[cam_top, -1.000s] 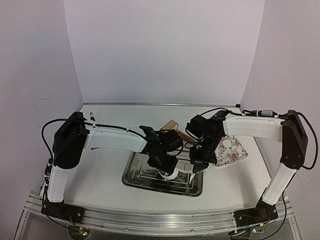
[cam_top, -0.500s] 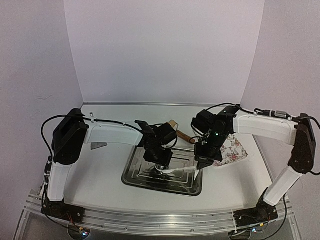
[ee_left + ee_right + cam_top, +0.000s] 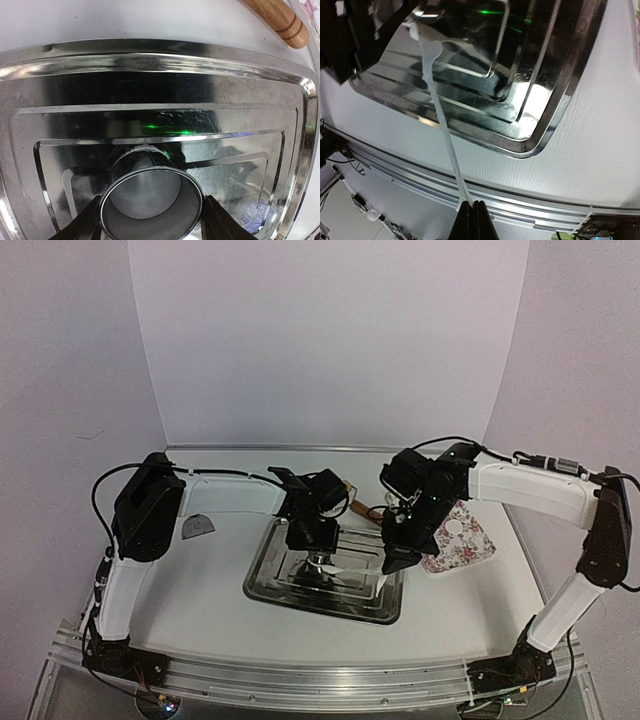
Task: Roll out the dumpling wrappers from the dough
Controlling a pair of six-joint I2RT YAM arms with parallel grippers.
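My left gripper (image 3: 317, 552) hangs over the steel tray (image 3: 262, 598), shut on the steel ring cutter (image 3: 151, 202), which sits between its black fingers (image 3: 86, 226). White dough rims the cutter's lower edge (image 3: 143, 149). A thin strip of dough (image 3: 439, 110) stretches from there to my right gripper (image 3: 477, 206), whose jaws are pinched shut on the strip's end. In the top view the right gripper (image 3: 388, 568) is over the tray's right side. One dumpling wrapper (image 3: 457, 528), a small white disc, lies on the floral cloth (image 3: 470, 548).
A wooden rolling pin (image 3: 352, 492) lies behind the tray, and its end (image 3: 280, 17) shows in the left wrist view. A small grey scraper (image 3: 197, 527) rests on the table left of the tray. The aluminium rail (image 3: 530, 207) runs along the table's near edge.
The left gripper has carried the cutter toward the tray's far side. The right gripper has shifted slightly left, and the dough between them has drawn out into a long thin strip.
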